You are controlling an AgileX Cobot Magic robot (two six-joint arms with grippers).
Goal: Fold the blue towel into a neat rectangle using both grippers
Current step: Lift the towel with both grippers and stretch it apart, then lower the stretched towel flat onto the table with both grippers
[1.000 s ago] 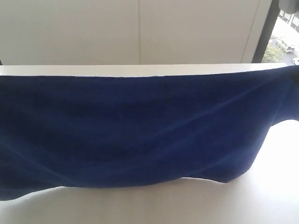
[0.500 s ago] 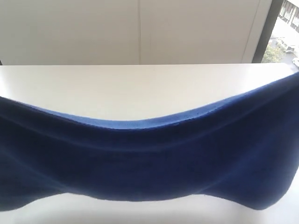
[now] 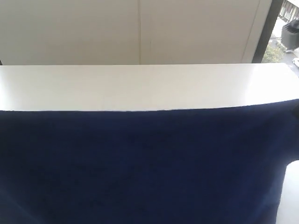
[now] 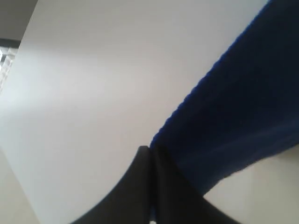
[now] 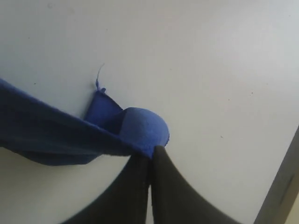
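The blue towel point(image 3: 140, 168) hangs stretched across the whole lower half of the exterior view, its top edge pulled straight and level over the white table point(image 3: 140, 86). Only a bit of one arm shows at the right edge of that view. In the left wrist view my left gripper point(image 4: 150, 150) is shut on one corner of the blue towel point(image 4: 243, 102), which runs away taut from the fingertips. In the right wrist view my right gripper point(image 5: 152, 151) is shut on the opposite corner of the blue towel point(image 5: 140, 126), with a small bunched flap and a loose thread sticking out past the tips.
The white table's far edge meets a pale wall point(image 3: 140, 28). A dark window frame point(image 3: 267, 32) stands at the back right, with outdoor scenery beyond. The table's right edge shows in the right wrist view point(image 5: 280, 186).
The towel's top edge sagged in the middle half a second ago and is now pulled straight. The whole cloth sits lower and closer in the exterior view than one second ago.
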